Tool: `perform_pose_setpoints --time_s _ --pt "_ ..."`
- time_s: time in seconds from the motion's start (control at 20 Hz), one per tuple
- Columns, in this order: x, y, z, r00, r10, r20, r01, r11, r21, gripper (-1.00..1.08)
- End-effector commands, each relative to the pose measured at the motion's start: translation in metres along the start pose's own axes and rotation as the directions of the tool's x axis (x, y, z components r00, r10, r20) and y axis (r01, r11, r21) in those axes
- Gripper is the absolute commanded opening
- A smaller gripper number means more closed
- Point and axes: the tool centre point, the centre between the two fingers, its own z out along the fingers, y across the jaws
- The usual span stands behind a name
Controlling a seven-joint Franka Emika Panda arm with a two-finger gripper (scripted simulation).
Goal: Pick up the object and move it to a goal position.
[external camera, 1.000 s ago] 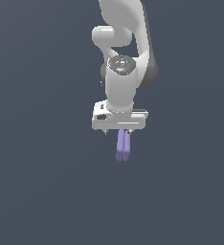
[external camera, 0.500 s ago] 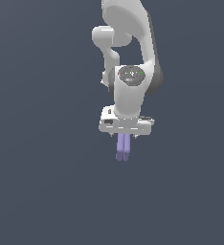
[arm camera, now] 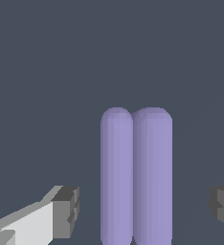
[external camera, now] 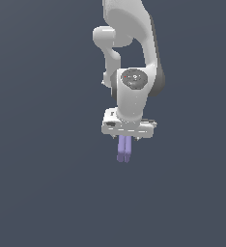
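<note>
Small lavender-purple double-bar object (external camera: 124, 150) resting under white-grey gripper (external camera: 125, 144), fingers (arm camera: 61, 213) spread apart, not touching it; grasp indeterminate.

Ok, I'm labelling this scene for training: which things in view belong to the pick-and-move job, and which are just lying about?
Belongs to the job:
- small lavender-purple piece of two rounded bars joined side by side
- white-grey claw, open, with a gap to the piece on each side

Just lying about:
- nothing shows, only a plain dark grey backdrop; no goal marker is visible
</note>
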Motion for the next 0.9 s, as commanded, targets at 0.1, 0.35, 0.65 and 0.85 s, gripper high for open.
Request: perform_pose_setpoints --time_s 0.1,0.35,0.65,0.85 --pt "-0.001 0.0 0.015 1.0 0.001 0.001 -0.001 1.0 0.0 1.0" --pt "-0.001 0.0 0.04 1.0 0.003 0.001 -0.003 1.0 0.0 1.0" --pt "0.0 0.0 0.048 1.0 0.004 0.001 -0.004 1.0 0.0 1.0" --pt "0.0 0.0 0.048 1.0 0.004 0.001 -0.004 1.0 0.0 -1.0"
